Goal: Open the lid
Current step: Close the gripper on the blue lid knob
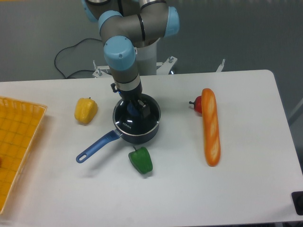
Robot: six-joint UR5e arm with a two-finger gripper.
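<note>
The lid (129,122) lies flat on the dark blue saucepan (142,136) in the middle of the table, its glass showing the dark inside. Its blue knob (135,109) sits at the centre, partly hidden. My gripper (138,109) reaches straight down from the arm onto that knob. One dark finger (145,111) shows on the knob's right side, and the other is hidden behind the wrist. The fingers stand open at the knob, not yet gripping it. The pan's long blue handle (96,146) points to the front left.
A green pepper (141,160) lies just in front of the pan. A yellow pepper (85,110) is to its left and an orange basket (16,142) sits at the table's left edge. A baguette (211,126) and a red pepper (197,104) lie to the right.
</note>
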